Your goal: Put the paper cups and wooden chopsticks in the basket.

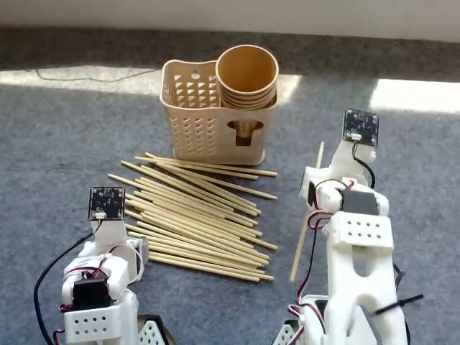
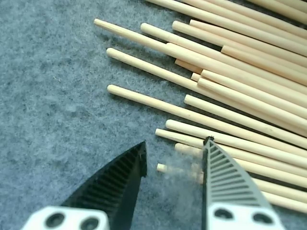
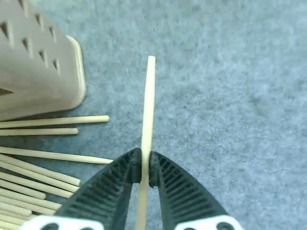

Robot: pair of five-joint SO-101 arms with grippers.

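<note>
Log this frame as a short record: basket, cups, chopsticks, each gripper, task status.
basket: beige perforated basket, upright on the grey carpet
cups: paper cup stack standing inside the basket
chopsticks: loose pile lying on the carpet in front of the basket
left gripper: left gripper open, holding nothing, over the ends of the pile
right gripper: right gripper shut on a single chopstick, off to the side of the basket
status: cups in; chopsticks not yet in
</note>
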